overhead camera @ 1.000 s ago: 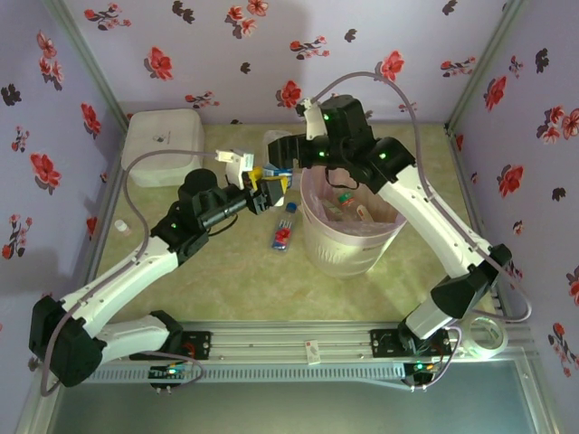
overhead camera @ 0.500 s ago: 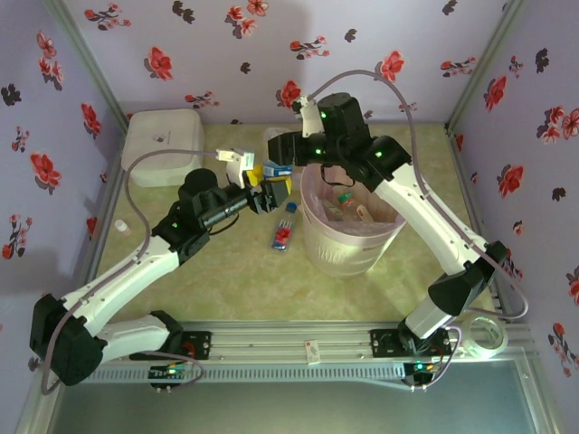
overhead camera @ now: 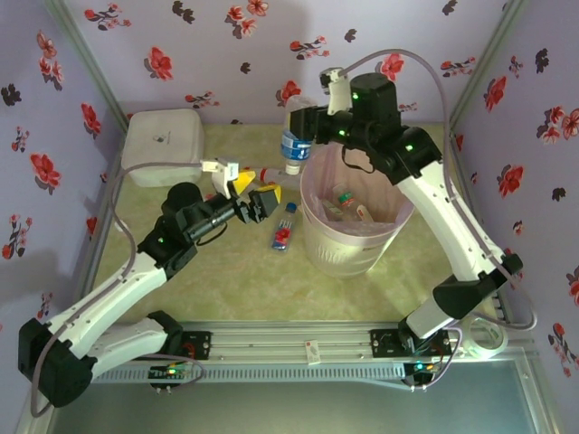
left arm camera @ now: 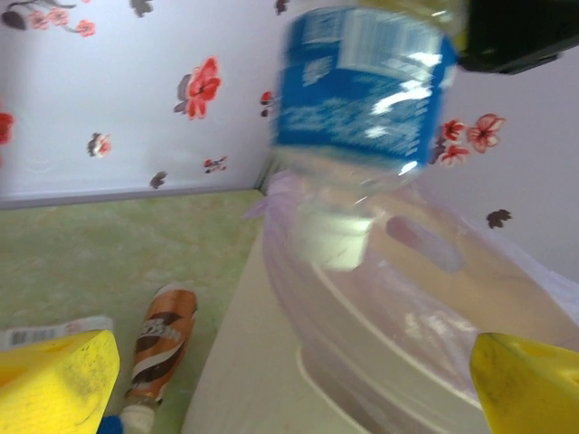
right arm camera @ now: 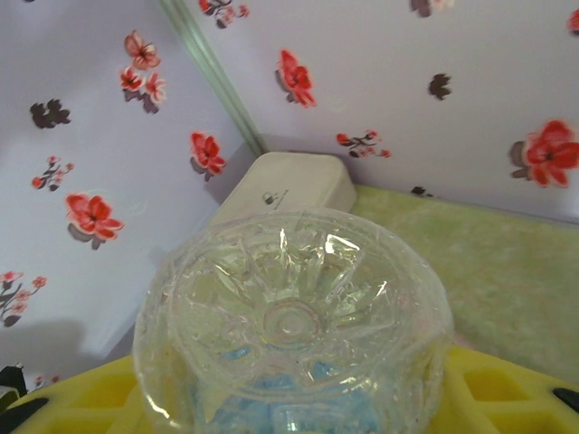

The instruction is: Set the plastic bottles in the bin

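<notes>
Seen from above, the green bench (overhead camera: pixel 226 271) carries the round white bin (overhead camera: pixel 344 253), its pink liner folded over the rim, with the white lidded box (overhead camera: pixel 163 146) well apart at the far left corner.

We see the right end effector (overhead camera: pixel 306 127) clamped on a blue-labelled bottle (overhead camera: pixel 291 149), which hangs cap down in the air just over the bin's far left rim. The right wrist camera looks straight at that bottle's clear, fluted base between yellow pads.

The left end effector (overhead camera: pixel 256 201) hovers well above the bench beside the bin, its yellow fingers (left arm camera: pixel 54 380) spread wide apart and holding nothing.

Several bottles (overhead camera: pixel 344 201) already lie inside the bin. At least one loose bottle (overhead camera: pixel 283 228), red-labelled with a blue cap, lies on the bench between the left end effector and the bin wall.

We judge the step in hand to be the drop. The bottle sits over the rim, not over the middle, so the next move calls for carrying it further across the opening before the fingers part, or it may glance off the liner and fall outside. After that, the loose bottle falls to the free left arm.
</notes>
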